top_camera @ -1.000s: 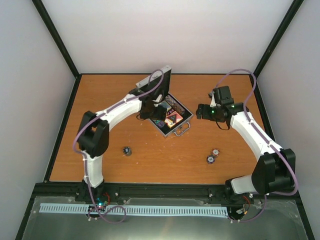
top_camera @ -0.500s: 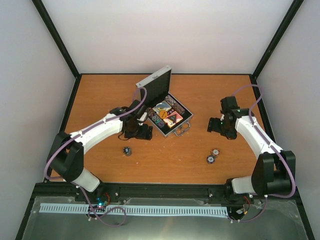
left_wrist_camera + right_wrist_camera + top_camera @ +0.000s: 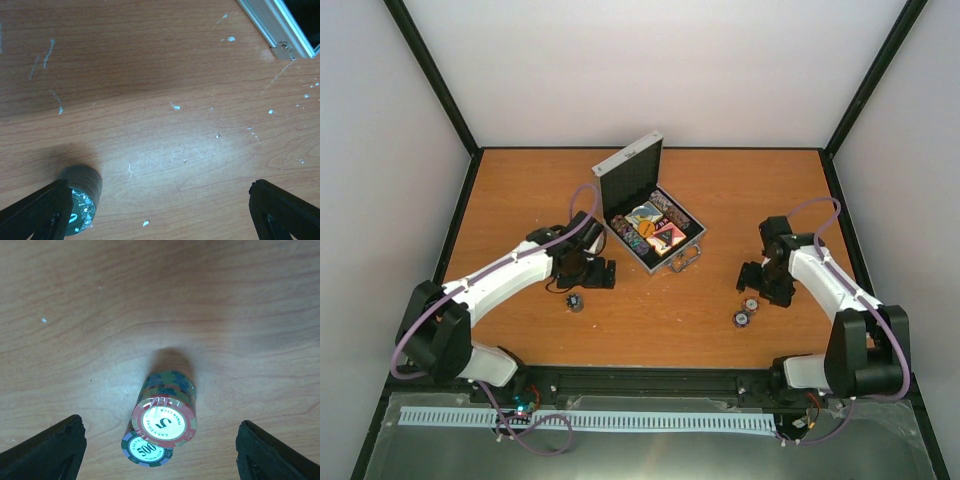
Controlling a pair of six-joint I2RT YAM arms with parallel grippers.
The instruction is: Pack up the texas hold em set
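The open silver case [image 3: 630, 180] sits mid-table set diagonally, lid upright, handle [image 3: 686, 260] pointing near-right, while the left gripper [image 3: 160, 186] gapes empty beside a dark chip stack [image 3: 82, 197] and the right gripper [image 3: 160, 422] gapes astride an upright chip stack [image 3: 165, 412].

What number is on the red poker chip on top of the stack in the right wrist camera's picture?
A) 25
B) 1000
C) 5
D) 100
C: the red chip on top shows a 5 in its white middle, while the purple-rimmed chip lower in that view reads 500.
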